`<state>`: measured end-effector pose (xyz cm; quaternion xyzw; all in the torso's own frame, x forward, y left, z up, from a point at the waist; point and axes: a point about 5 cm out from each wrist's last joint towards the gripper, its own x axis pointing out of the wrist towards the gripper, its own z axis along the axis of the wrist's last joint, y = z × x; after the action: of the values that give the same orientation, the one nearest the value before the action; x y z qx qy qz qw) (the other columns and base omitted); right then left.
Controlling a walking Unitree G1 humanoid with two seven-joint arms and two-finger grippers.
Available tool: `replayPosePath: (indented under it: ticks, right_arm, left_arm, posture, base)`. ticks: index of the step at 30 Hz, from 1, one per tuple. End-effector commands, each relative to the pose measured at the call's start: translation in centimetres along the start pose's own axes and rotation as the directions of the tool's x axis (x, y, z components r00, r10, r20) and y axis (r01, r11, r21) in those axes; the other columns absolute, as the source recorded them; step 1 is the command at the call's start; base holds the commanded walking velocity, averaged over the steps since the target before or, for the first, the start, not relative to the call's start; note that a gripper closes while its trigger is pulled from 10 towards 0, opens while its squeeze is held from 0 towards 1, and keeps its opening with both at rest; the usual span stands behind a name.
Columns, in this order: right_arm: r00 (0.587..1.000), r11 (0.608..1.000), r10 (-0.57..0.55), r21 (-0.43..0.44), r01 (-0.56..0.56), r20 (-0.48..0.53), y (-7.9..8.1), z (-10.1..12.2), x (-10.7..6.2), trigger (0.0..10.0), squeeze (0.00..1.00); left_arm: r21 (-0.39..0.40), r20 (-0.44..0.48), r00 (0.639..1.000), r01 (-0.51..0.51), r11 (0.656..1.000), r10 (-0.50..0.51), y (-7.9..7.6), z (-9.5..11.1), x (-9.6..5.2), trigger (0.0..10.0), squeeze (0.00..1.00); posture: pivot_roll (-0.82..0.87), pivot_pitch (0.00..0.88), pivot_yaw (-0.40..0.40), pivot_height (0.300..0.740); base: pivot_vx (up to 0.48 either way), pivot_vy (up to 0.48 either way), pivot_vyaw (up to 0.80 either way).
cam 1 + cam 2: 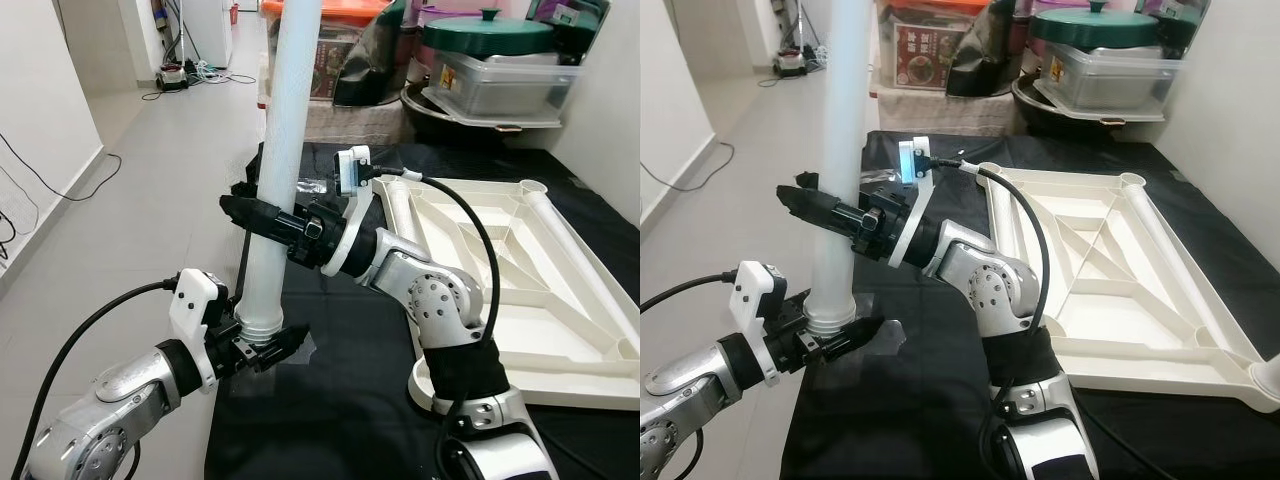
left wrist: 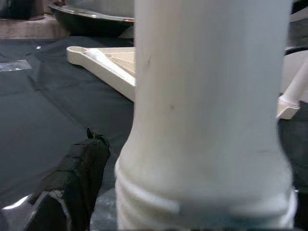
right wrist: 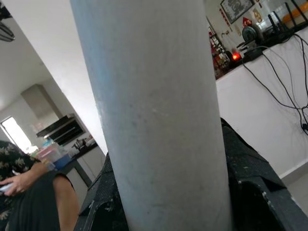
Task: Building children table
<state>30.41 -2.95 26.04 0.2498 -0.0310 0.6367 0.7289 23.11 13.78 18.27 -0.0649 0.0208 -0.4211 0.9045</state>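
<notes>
The left gripper [image 1: 262, 347] sits nearest, low at the front-left edge of the black-covered table [image 1: 340, 420], its black fingers closed around the ribbed, threaded foot of the white table leg [image 1: 278, 170]. The leg stands nearly upright, its threaded end just above the cloth near that edge, its top running out of frame. Higher up, at about mid-length, the right gripper [image 1: 262, 218] clamps the tube from the right side, one finger on each side of it.

The leg looks like a hollow moulded plastic tube: probably light, stiff along its length and smooth enough to slip or twist in a two-finger grip. A hold at two separated heights (as here) seems the safest way to keep it from swinging; the collar just above the threads gives the lower fingers a ledge to bear against, while the threads themselves are best left free for screwing in.

Further right lies the upturned white tabletop [image 1: 520, 270], ribbed underside up, reaching toward the table's right edge, with another leg [image 1: 585, 255] lying along its right side and a round socket [image 1: 533, 186] at its far corner. Storage boxes and a green-lidded pot [image 1: 488, 38] crowd the table's far edge. The right wrist view catches a seated person's hand [image 3: 19, 182].
</notes>
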Motion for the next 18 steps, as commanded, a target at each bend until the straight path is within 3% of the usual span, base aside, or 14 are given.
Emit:
replayPosePath:
  ticks: [1,2,15,16,17,18]
  right_arm:
    - [0.999,0.999,0.046,0.008,-0.046,-0.001,0.83,-0.12,0.31,0.0,0.00]
    - [0.999,0.999,0.050,0.011,-0.050,-0.002,0.95,-0.19,0.31,0.0,0.00]
    - [0.998,0.998,0.056,0.008,-0.056,-0.010,0.87,-0.44,0.22,0.0,0.00]
    - [0.999,1.000,0.023,-0.012,-0.023,-0.027,0.60,-0.60,0.32,0.4,0.00]
    - [1.000,1.000,-0.013,-0.004,0.013,-0.022,0.28,-0.68,0.37,10.0,0.30]
    - [1.000,1.000,-0.013,-0.004,0.013,-0.022,0.28,-0.68,0.37,10.0,0.30]
  left_arm:
    - [-0.022,0.009,0.997,0.075,0.997,-0.075,-0.75,0.06,0.47,3.5,0.00]
    - [-0.033,0.021,0.994,0.105,0.994,-0.104,-1.03,0.20,0.43,0.0,0.00]
    - [-0.044,0.069,0.991,0.115,0.992,-0.112,-1.03,0.78,0.20,0.0,0.00]
    - [-0.041,0.061,0.993,0.107,0.993,-0.105,-1.01,0.67,0.21,0.0,0.00]
    - [-0.034,0.047,0.994,0.095,0.995,-0.094,-0.95,0.55,0.21,0.0,0.00]
    - [-0.034,0.047,0.994,0.095,0.995,-0.094,-0.95,0.55,0.21,0.0,0.00]
  posture:
    - [0.05,0.000,-0.063,0.740]
    - [0.05,0.000,-0.060,0.740]
    - [0.05,0.000,-0.062,0.740]
    - [0.05,0.000,-0.063,0.740]
    - [0.05,0.000,-0.064,0.740]
    - [0.05,0.000,-0.064,0.740]
  base:
    - [0.000,0.000,0.00]
    - [0.000,0.000,0.00]
    - [0.000,0.000,0.00]
    - [0.000,0.000,0.00]
    - [0.000,0.000,0.00]
    - [0.000,0.000,0.00]
